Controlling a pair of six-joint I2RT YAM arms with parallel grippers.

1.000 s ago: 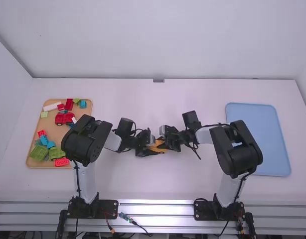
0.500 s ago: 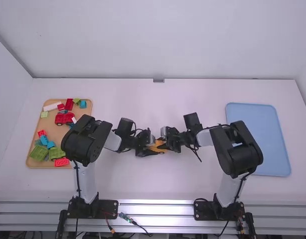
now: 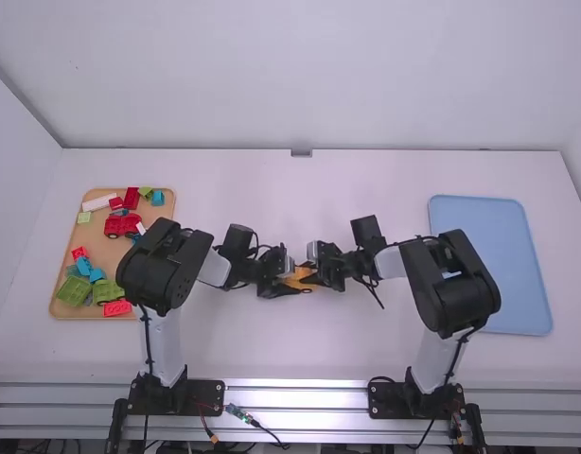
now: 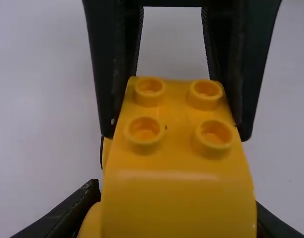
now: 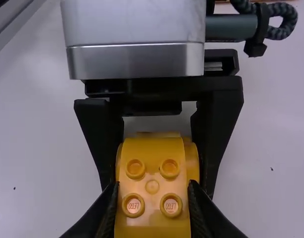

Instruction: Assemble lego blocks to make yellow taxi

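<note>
Both our left gripper [image 4: 177,197] and right gripper [image 5: 153,185] clamp the yellow studded taxi body [image 5: 152,171] at the white table's [image 3: 309,331] middle; its long axis seems to run between them, so we should press squarely along it.

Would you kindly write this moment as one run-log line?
Taxi assembly; left gripper: closed on yellow blocks; right gripper: closed on them too; other blocks: on tray
</note>
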